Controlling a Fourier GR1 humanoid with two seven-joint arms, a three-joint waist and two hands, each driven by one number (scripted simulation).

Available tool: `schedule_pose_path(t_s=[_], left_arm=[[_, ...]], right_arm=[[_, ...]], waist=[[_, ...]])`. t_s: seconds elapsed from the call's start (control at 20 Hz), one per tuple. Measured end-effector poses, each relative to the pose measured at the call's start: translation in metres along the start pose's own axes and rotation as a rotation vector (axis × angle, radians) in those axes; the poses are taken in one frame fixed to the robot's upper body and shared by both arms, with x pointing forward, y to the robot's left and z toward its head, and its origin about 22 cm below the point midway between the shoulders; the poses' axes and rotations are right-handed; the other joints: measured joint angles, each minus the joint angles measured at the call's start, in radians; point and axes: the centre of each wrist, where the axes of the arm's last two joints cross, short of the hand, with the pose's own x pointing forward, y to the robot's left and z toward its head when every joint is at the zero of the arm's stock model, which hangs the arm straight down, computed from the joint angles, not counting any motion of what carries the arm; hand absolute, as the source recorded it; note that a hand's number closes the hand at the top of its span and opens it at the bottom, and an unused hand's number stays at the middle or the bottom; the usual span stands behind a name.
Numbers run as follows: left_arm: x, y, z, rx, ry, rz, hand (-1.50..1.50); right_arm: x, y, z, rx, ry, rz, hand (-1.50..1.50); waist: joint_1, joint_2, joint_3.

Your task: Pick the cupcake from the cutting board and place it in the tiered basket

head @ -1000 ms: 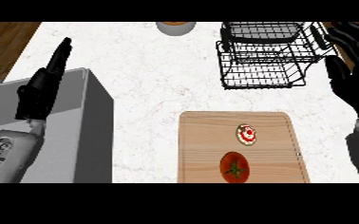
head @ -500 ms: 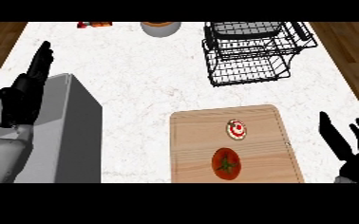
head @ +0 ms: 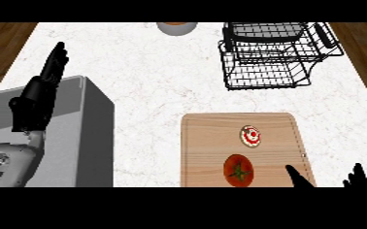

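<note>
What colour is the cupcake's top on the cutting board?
The cupcake has a white top with red markings, seen in the head view.

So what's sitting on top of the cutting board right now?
On the cutting board sit the cupcake and, nearer the robot, a tomato. The right hand overlaps its lower right corner, hiding that part.

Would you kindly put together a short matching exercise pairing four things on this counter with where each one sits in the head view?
Things:
1. cupcake
2. tomato
3. tiered basket
4. left hand

Places:
A. far right of the counter, black wire
B. near end of the cutting board
C. left side, fingers straight, above the grey box
D. middle of the cutting board, right of centre

Pairs: 1-D, 2-B, 3-A, 4-C
</note>
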Motion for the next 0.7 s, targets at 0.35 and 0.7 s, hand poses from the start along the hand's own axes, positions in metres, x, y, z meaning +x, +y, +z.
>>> schedule_pose_path(t_s=[0.35,0.7], left_arm=[[0.008,-0.01,-0.003,-0.018,-0.034,-0.002,0.0],[0.009,-0.014,-0.006,-0.023,-0.024,-0.005,0.0]], right_arm=[[0.02,-0.017,0.013,0.137,0.096,0.187,-1.5],[0.071,-0.012,0.011,0.183,0.188,0.285,-1.5]], waist=[[0.035,0.011,-0.002],[0.046,0.01,0.0]])
